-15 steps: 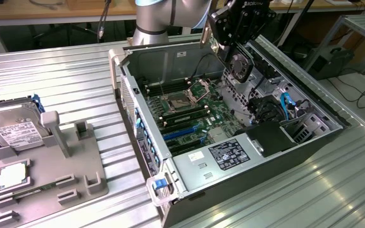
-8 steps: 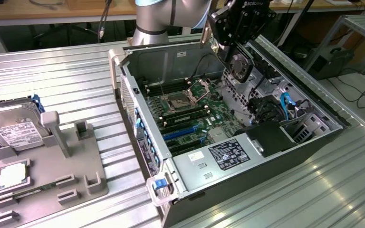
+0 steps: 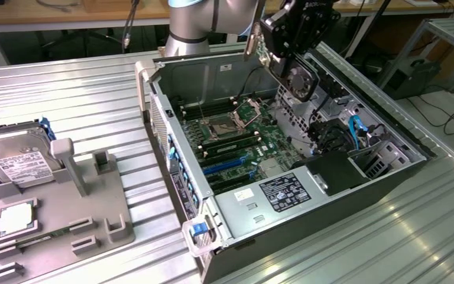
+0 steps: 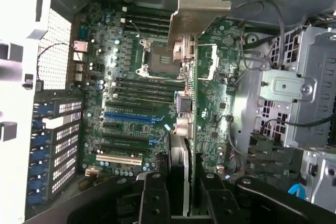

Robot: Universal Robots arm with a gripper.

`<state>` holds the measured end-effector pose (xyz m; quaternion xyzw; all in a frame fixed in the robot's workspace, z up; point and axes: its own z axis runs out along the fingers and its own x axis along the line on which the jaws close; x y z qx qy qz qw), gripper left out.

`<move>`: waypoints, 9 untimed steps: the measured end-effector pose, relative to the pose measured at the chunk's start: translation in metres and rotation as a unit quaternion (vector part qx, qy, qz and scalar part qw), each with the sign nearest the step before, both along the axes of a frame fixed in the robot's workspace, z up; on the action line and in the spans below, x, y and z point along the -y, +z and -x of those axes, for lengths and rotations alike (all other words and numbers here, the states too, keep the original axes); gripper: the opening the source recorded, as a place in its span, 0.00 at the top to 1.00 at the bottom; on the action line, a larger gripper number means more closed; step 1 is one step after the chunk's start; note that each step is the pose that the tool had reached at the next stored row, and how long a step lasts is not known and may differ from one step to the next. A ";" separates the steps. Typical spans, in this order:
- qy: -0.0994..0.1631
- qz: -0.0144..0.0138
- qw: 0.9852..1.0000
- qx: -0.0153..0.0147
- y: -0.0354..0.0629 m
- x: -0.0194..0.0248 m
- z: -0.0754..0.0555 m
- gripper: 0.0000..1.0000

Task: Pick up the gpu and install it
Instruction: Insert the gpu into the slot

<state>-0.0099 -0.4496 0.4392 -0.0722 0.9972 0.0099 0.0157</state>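
My gripper [image 3: 292, 56] is shut on the gpu [image 3: 300, 80] and holds it in the air over the far end of the open computer case [image 3: 290, 236]. The card's black shroud and round fan face the exterior camera, and its silver end bracket [image 3: 252, 41] sticks out toward the left. In the wrist view the gpu [image 4: 185, 103] appears edge-on between the two black fingers [image 4: 153, 195], with the bracket [image 4: 199, 9] at the far end. Beneath it lies the green motherboard [image 4: 131, 77] with its blue slot [image 4: 128, 115] and other expansion slots.
The case lies on its side on a ribbed metal table [image 3: 69, 94]. A grey fixture [image 3: 61, 225] on the exterior view's left holds a silver hard drive [image 3: 18, 163] and a small square chip [image 3: 16, 219]. A metal drive cage [image 4: 294, 93] and cables [image 3: 357, 133] crowd the case's right side.
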 end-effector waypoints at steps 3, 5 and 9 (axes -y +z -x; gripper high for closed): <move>0.025 0.000 1.000 0.000 0.0000 0.0000 0.000 0.72; 0.065 0.000 0.998 0.000 0.0000 0.0000 0.000 0.72; 0.155 0.000 0.988 0.000 0.0000 0.0000 0.000 0.72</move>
